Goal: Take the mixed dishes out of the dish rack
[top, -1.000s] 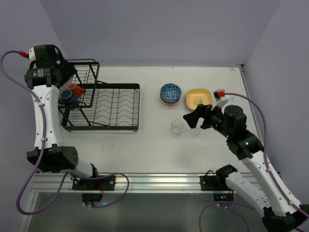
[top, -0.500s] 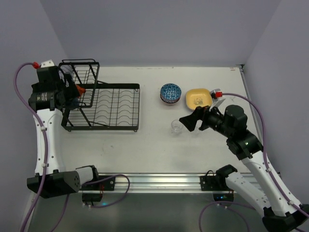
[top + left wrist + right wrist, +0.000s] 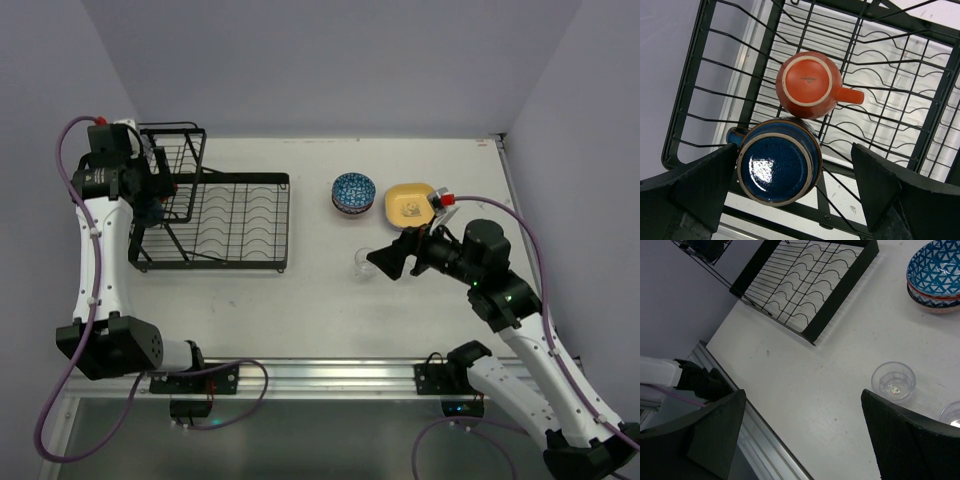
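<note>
**A:** Where was the left gripper (image 3: 792, 148), and how did its jaws stand?

**B:** It hung over the raised basket end of the black wire dish rack (image 3: 285, 225). In the overhead view the rack sat toward 9 o'clock on the white table (image 3: 300, 310). The jaws were spread wide and held nothing.

**A:** What lay under it?

**B:** Two mugs, both inside the basket. The orange ceramic mug (image 3: 807, 82) stood upside down, base to the camera, with its handle pointing to 3 o'clock. The dark blue speckled mug (image 3: 776, 170) sat at 7 o'clock from it, and the two looked to be touching. Its handle pointed toward 10 o'clock. I could not tell whether its mouth or its base faced up. In the wrist view it showed between the two fingertips.

**A:** And the right gripper (image 3: 802, 394)?

**B:** Its jaws were also spread wide and empty, and it hovered over bare table near the middle. A clear drinking glass (image 3: 893, 381) stood upright on the table just past its fingertips. That was toward 3 o'clock in the wrist view, and not between the jaws. The rim of a second clear glass (image 3: 952, 415) showed at the edge of that view.

**A:** What else stood on the table?

**B:** A blue-and-white patterned bowl (image 3: 353, 188) was nested on a reddish bowl (image 3: 932, 302), at 12 o'clock from the drinking glass. A yellow rounded-square plate (image 3: 410, 203) lay just beside that stack, at its 3 o'clock.
</note>
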Robot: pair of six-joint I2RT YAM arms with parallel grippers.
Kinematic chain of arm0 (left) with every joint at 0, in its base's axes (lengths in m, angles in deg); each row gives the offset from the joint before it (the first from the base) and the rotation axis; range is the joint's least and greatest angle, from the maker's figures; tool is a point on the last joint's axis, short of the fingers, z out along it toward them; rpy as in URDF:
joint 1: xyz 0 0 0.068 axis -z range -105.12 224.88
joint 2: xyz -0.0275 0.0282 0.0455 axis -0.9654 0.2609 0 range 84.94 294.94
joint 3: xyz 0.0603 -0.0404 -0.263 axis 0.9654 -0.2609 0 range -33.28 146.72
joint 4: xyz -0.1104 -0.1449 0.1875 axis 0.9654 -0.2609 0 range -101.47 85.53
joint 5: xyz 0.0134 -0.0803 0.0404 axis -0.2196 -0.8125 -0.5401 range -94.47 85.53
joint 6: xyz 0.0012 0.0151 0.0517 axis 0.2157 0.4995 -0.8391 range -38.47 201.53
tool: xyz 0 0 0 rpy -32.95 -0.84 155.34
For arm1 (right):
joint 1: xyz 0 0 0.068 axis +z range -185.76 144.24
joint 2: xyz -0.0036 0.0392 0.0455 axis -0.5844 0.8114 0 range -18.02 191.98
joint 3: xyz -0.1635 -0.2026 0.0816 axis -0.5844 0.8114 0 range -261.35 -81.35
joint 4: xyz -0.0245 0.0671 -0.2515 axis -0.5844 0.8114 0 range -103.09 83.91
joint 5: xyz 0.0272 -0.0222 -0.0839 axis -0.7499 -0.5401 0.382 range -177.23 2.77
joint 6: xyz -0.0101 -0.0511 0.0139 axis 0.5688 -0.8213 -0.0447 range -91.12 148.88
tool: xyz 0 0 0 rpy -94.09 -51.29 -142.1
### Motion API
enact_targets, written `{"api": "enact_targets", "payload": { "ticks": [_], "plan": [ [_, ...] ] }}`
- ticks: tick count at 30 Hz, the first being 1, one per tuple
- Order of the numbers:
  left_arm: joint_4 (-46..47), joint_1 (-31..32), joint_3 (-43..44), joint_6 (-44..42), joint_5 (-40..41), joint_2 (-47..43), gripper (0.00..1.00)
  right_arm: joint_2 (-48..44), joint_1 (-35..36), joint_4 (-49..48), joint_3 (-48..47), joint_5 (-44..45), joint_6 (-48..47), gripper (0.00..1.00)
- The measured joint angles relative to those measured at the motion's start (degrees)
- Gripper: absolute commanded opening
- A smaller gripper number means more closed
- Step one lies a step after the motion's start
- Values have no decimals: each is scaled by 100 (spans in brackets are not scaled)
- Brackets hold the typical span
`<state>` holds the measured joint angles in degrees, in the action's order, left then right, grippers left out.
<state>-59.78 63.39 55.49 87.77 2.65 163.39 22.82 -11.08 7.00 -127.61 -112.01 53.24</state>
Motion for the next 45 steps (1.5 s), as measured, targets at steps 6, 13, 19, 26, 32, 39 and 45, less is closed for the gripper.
{"api": "enact_targets", "payload": {
  "ticks": [6, 13, 19, 26, 32, 39, 45],
  "plan": [
    [-157, 0, 4, -2, 282, -61, 100, -4, 0, -50, 2, -120, 0, 99],
    [-210, 0, 13, -2, 529, -57, 79, -2, 0, -127, 55, -197, 0, 99],
    [-203, 0, 15, -4, 420, 35, 49, -2, 0, -129, 63, -201, 0, 99],
    [-197, -2, 26, -96, 214, 33, 0, -2, 0, -129, 63, -199, -2, 99],
    [-203, -2, 28, -94, 205, 22, 0, 2, 0, -138, 63, -199, -2, 99],
    [-393, -2, 170, -85, 181, 13, 0, 4, 2, -170, 66, -201, 0, 99],
    [-439, 0, 463, -79, 136, -48, 0, 13, 0, -170, 66, -201, 0, 99]
  ]
}}
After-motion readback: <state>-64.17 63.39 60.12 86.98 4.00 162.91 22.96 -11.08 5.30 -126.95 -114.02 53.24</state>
